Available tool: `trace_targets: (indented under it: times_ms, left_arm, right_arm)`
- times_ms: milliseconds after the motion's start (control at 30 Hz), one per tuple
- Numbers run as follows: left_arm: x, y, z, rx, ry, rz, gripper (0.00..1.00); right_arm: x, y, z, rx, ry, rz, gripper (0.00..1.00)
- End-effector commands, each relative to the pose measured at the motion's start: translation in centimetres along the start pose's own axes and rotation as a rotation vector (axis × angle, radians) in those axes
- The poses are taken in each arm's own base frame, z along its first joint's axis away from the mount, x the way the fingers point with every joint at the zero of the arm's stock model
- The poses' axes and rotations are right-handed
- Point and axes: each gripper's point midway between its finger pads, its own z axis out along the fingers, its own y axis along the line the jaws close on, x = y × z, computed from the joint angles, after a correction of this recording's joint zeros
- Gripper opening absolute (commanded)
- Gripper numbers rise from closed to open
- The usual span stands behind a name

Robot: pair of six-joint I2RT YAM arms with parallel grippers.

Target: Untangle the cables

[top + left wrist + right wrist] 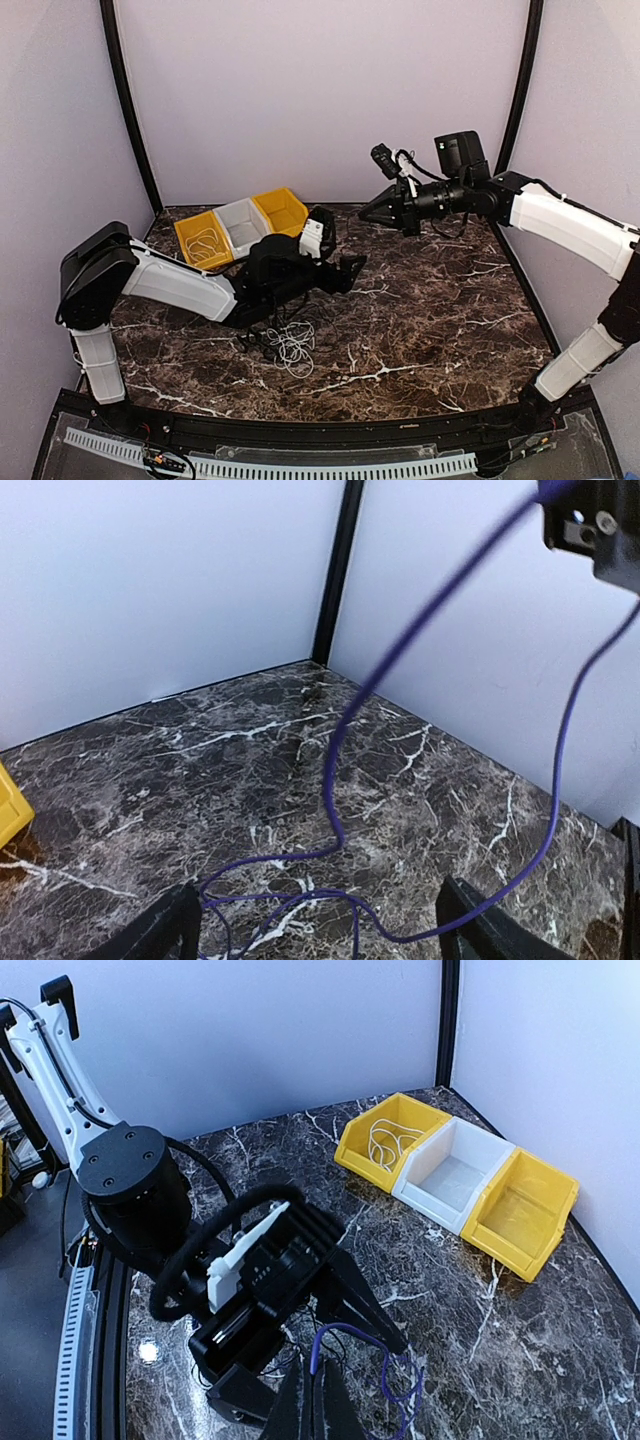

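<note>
The purple cable (398,645) is the one in play. It hangs in two strands from the right pincer (365,212), which is raised over the back of the desk (450,320) with its nose pointing toward the left edge. Its long axis runs steeply upward. From the left wrist view one strand climbs from the loops in the air up and to the right, toward the back right corner. The other drops from the same high point in a wide curve and comes back above the desk. The right pincer is clenched on this purple cable, and in its own camera the cable's end rises straight into the closed fingertips.

The lower part of the purple cable hangs in loose loops above the desk directly in front of the left pincer (318,890). That pincer is released, with its fingers (160,930) spread wide. The loops pass between the fingers, and I cannot see either finger touching them. The left arm reaches low across the middle of the desk, its pincer pointing toward the right edge.

A small tangle (292,345) of white and dark cords lies on the desk just beside the left forearm, on its near-edge side and closer to the left edge than the right.

Three bins stand in a row toward the back left corner. The left yellow bin (190,232) holds a coiled white cable (205,245). Beside it are the white bin (240,222) and the second yellow bin (282,207).
</note>
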Motion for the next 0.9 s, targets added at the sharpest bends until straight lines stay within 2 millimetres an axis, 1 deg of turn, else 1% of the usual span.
trace_targets:
  times_ms: [0,33,67,100,167,200,233,267,300,400,433,467,500,633,667,700,733,767,800,833,867]
  left_arm:
    - [-1.8,-2.0,0.7,0.134,-0.060,0.124,0.77]
    - [-2.0,-2.3,0.8,0.177,-0.063,0.128,0.74]
    - [-1.9,-2.3,0.8,0.188,-0.061,0.131,0.65]
    - [-2.0,-2.2,0.8,0.204,-0.066,0.131,0.61]
    - [-2.3,-2.0,0.9,0.217,-0.078,0.131,0.46]
    - [-2.4,-1.9,0.9,0.219,-0.081,0.131,0.43]
    - [-2.6,-1.8,0.9,0.222,-0.087,0.132,0.36]
    - [-2.7,-1.8,1.0,0.223,-0.089,0.136,0.33]
    - [-2.8,-1.7,1.0,0.226,-0.091,0.138,0.27]
    - [-3.0,-1.6,1.2,0.231,-0.090,0.153,0.18]
    - [-3.0,-1.5,1.2,0.230,-0.089,0.161,0.12]
    - [-3.1,-1.4,1.2,0.227,-0.088,0.164,0.08]
    - [-3.3,-1.4,1.2,0.226,-0.091,0.171,0.02]
    - [-4.0,-1.7,0.9,0.238,-0.096,0.188,0.00]
    - [-4.2,-1.9,0.8,0.245,-0.091,0.189,0.00]
    - [-4.8,-2.0,0.6,0.249,-0.096,0.194,0.00]
    - [-5.0,-2.1,0.6,0.254,-0.084,0.197,0.00]
    - [-6.3,-2.4,0.4,0.259,-0.099,0.203,0.00]
    - [-6.0,-2.3,0.5,0.262,-0.063,0.201,0.00]
    - [-7.6,-2.6,0.4,0.268,-0.078,0.198,0.00]
    - [-7.3,-2.4,0.5,0.270,-0.039,0.190,0.00]
  right_arm:
    - [-1.6,0.6,-0.7,0.004,-0.045,-0.033,0.00]
    - [-1.6,0.6,-0.8,0.007,-0.046,-0.036,0.00]
    - [-1.6,0.6,-0.8,0.008,-0.046,-0.036,0.00]
    - [-1.7,0.7,-0.9,0.010,-0.046,-0.039,0.00]
    - [-1.7,0.6,-1.0,0.016,-0.046,-0.041,0.00]
    - [-1.6,0.6,-1.1,0.020,-0.044,-0.039,0.00]
    - [-1.5,0.6,-1.1,0.020,-0.043,-0.040,0.00]
    - [-1.5,0.6,-1.1,0.021,-0.044,-0.041,0.00]
    - [-1.4,0.5,-1.1,0.023,-0.042,-0.039,0.00]
    - [-1.4,0.5,-1.1,0.021,-0.044,-0.037,0.00]
    - [-1.4,0.5,-1.1,0.021,-0.044,-0.038,0.00]
    - [-1.5,0.5,-1.1,0.022,-0.044,-0.039,0.00]
    - [-1.4,0.4,-1.1,0.023,-0.044,-0.038,0.00]
    - [-1.5,0.2,-1.3,0.033,-0.040,-0.041,0.00]
    - [-1.5,0.0,-1.5,0.041,-0.036,-0.038,0.03]
    - [-1.7,-0.2,-1.9,0.053,-0.036,-0.042,0.08]
    - [-2.0,-0.5,-2.4,0.068,-0.036,-0.048,0.16]
    - [-2.3,-0.9,-3.0,0.084,-0.038,-0.051,0.22]
    - [-2.7,-1.4,-3.9,0.103,-0.047,-0.056,0.26]
    - [-3.0,-1.8,-4.8,0.121,-0.058,-0.059,0.31]
    - [-3.3,-2.1,-5.8,0.137,-0.068,-0.058,0.35]
